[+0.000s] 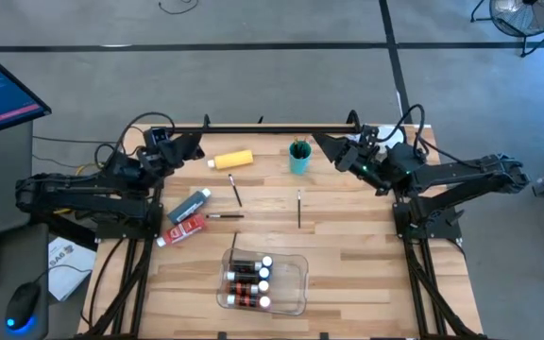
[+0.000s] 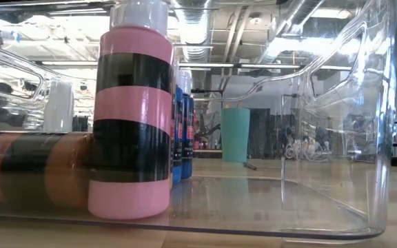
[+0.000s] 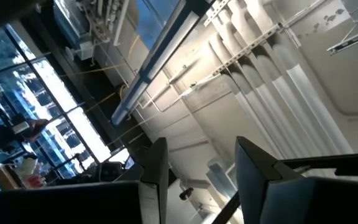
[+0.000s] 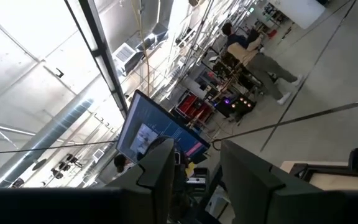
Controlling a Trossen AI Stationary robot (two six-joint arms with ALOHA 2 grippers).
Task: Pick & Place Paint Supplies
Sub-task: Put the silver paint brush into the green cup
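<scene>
While both arms sit folded at the table's back corners, the left gripper (image 3: 194, 180) and right gripper (image 4: 194, 180) stand partly open and empty. Four bottles (image 1: 249, 281) lie in the tray (image 1: 297, 283); tubes (image 1: 187, 217), brushes (image 1: 236, 192) and the yellow bottle (image 1: 232, 160) remain out. Next likely needs a reach down to one.

Four capped bottles (image 1: 249, 280) lie in the clear tray (image 1: 297, 283); both arms wait.

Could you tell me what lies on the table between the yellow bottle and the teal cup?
Nothing: in the high view, the wood between the yellow bottle and the teal cup is bare.
</scene>
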